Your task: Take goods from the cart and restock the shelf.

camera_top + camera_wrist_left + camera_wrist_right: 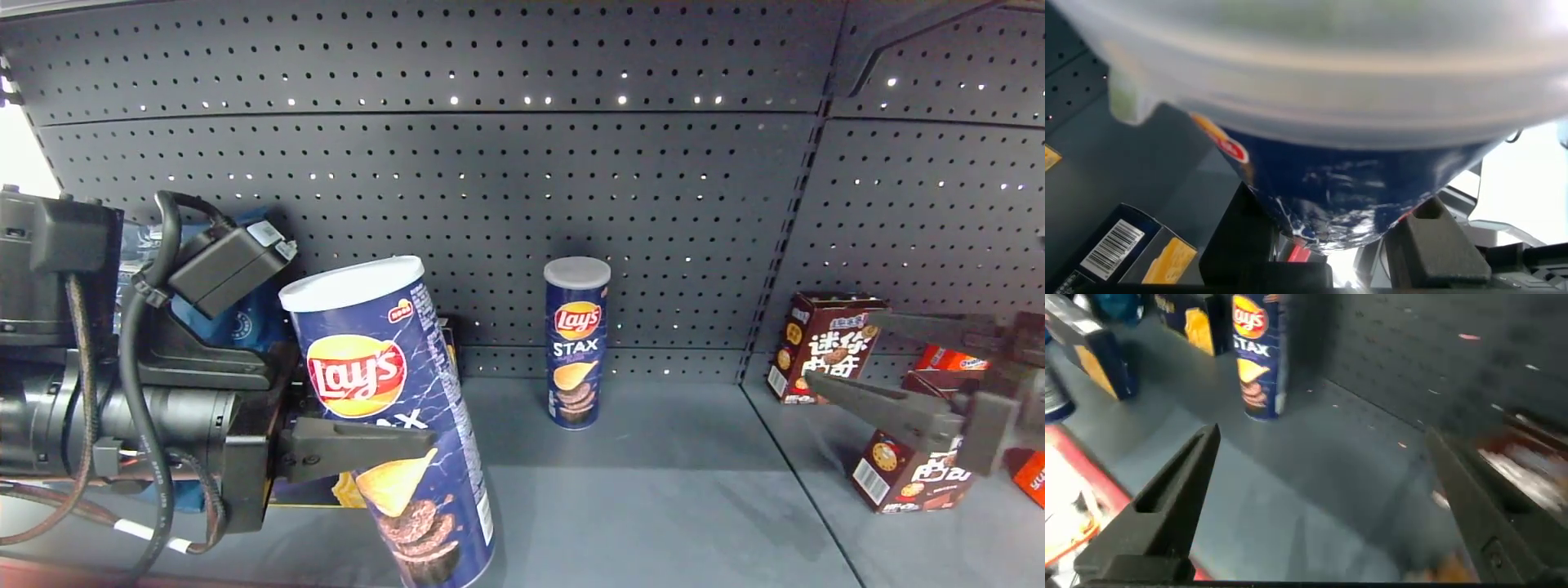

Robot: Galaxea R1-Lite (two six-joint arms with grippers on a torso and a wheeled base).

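Head view has the chip can (367, 359) clamped in the left hand (412, 441), one finger flat across the front of the label and the other hidden behind it. So that hand is closed on the can about halfway down its length. The can isn't upright. Its long axis leans, with the white lid tipped toward the robot's left and the base kicked out to the right and toward the front edge of the shelf (653, 490). The base runs off the bottom of the picture, so I can't tell if it's touching the shelf yet.

What matters for the next move, I'd guess, is the second can (577, 343). It stands upright near the pegboard wall (571, 180), to the right of the held one and farther back, with bare shelf between them. The left arm is clearly the nearer one for filling that gap, and the can probably needs straightening before it goes down.

The right hand (839, 351) hangs wide open and holds nothing, off on the right by the brown snack boxes (906, 478).
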